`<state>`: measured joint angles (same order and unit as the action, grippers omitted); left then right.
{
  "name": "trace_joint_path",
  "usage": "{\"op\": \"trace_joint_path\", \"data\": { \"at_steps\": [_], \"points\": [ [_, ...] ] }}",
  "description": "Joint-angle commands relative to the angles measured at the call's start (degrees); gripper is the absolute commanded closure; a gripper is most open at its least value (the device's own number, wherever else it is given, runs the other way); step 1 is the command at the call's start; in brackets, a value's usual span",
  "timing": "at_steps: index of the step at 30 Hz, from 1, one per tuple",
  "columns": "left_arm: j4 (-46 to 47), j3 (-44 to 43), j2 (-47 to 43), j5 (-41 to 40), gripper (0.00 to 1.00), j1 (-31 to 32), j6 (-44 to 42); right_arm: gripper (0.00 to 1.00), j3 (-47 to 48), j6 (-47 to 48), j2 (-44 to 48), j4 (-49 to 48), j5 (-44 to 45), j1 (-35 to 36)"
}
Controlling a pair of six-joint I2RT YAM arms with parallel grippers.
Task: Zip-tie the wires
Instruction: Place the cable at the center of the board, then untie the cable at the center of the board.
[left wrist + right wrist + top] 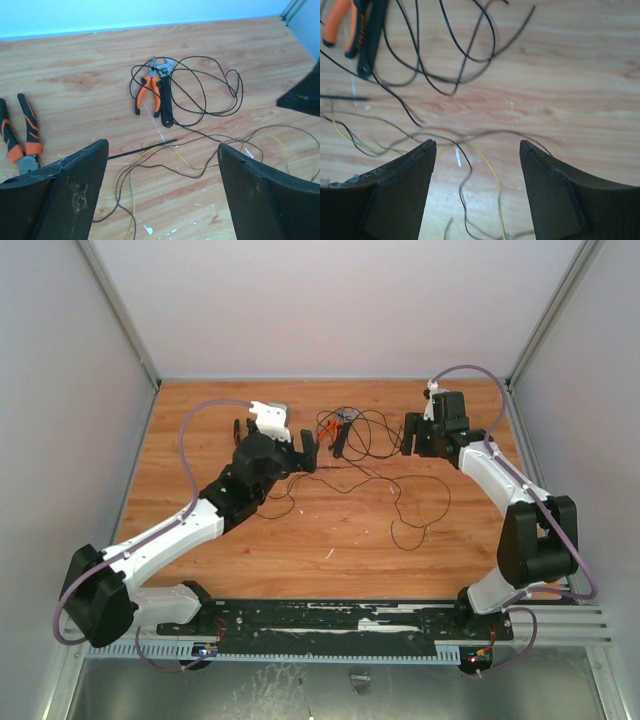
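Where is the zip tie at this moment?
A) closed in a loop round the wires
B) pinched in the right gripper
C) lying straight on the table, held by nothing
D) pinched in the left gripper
C: the zip tie lies straight on the table ahead of the open left gripper, and the right gripper is open and empty too.

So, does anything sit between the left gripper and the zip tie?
Nothing visible blocks it. The zip tie lies flat on the table just ahead of the open left gripper. Thin wires run close beside its far end, not over its middle.
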<state>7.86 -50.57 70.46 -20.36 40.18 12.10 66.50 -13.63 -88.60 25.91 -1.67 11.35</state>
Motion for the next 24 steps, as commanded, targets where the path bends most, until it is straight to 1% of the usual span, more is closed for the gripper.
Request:
{"op": "trace_joint_path", "data": {
  "at_steps": [1,7,11,16,21,22,24],
  "points": [
    [3.99,2.67,-3.69,-0.46,0.04,-0.65,1.09,0.31,2.15,-6.02,-4.43,-10.68,-4.24,0.37],
    [3.39,4.2,-6.53,-0.99,0.03,-0.96,0.76,0.34,5.56,-9.88,-11.21,-15.02,-1.8,0.35],
    [3.31,4.89,-7.03,-1.56,0.03,-1.16,0.65,0.36,8.97,-10.79,-15.88,-15.18,-0.9,0.34],
    [2.81,5.01,-7.52,-1.7,0.02,-1.27,0.58,0.45,11.7,-10.85,-20.62,-14.42,0.02,0.33],
    [2.77,5.13,-8.42,-1.82,0.02,-1.42,0.34,0.64,11.18,-11.05,-23.05,-15.48,-1.33,0.31],
    [2.78,5.19,-8.48,-1.8,0.02,-1.5,0.33,0.7,11.01,-11.0,-22.99,-15.83,-1.59,0.33],
    [2.78,5.29,-8.57,-1.81,0.02,-1.51,0.23,0.89,11.16,-10.54,-22.61,-15.62,-1.65,0.34]
  ]
}}
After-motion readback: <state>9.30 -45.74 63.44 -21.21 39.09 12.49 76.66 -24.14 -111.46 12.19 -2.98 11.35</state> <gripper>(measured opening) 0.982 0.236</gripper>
